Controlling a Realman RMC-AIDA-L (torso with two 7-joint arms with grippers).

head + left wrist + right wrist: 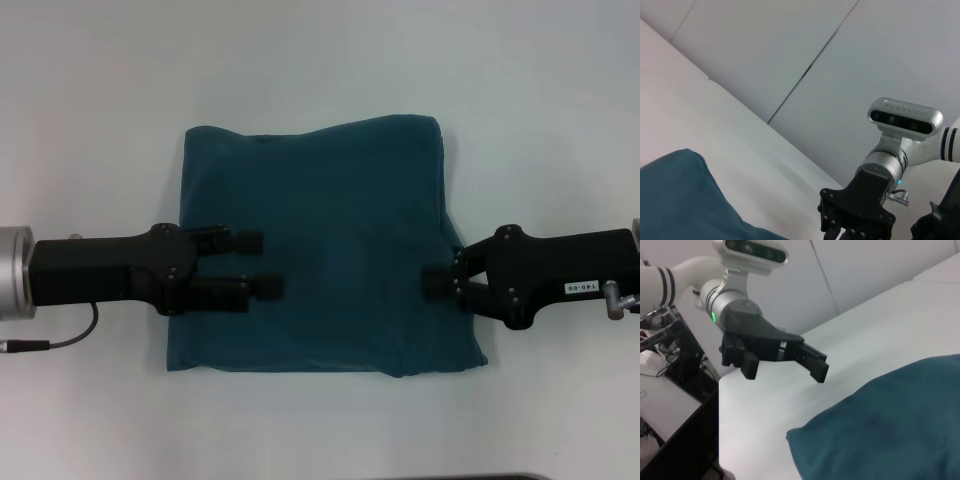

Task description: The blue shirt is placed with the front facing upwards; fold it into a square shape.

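Though over blue shirt (320, 250), left pincer (262, 264) agape, empty.

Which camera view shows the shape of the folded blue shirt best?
The head view: the whole blue shirt lies there as a rough square, all edges visible, with the left tool and right tool over it. The left wrist view shows only one corner, and the right wrist view only a corner and part of its surface.

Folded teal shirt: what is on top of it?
Both black hands, left and right, are over the teal-blue cotton shirt; contact unclear. Lettering and collar are hidden.
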